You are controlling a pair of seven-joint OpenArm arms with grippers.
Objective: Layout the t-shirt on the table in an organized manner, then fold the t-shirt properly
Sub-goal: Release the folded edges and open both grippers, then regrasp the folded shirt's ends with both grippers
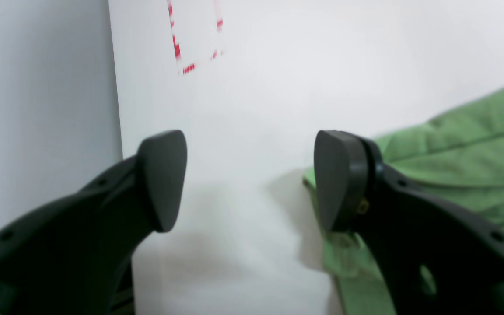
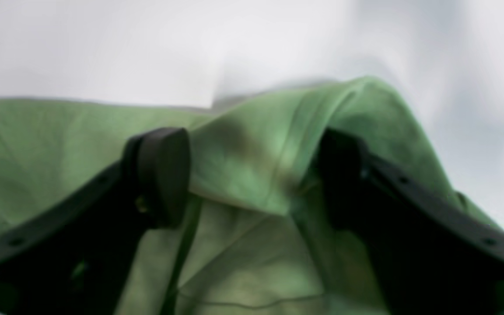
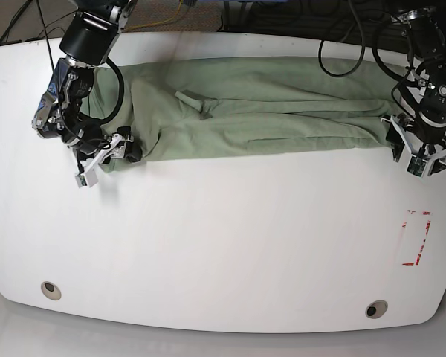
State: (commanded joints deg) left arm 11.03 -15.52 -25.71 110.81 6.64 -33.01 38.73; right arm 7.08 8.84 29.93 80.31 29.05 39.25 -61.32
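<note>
T-shirt (image 3: 260, 111) stretched long across far side of table (image 3: 223, 245), right gripper (image 2: 252, 179) agape over bunched cloth, left gripper (image 1: 250, 179) agape beside its edge, red tape marks (image 3: 416, 238) nearby.

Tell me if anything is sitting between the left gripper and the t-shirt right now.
Nothing visible does. The left gripper is open at the t-shirt edge, with only bare table between its fingers; one finger already overlaps the cloth's corner. The red tape marks lie beyond.
</note>
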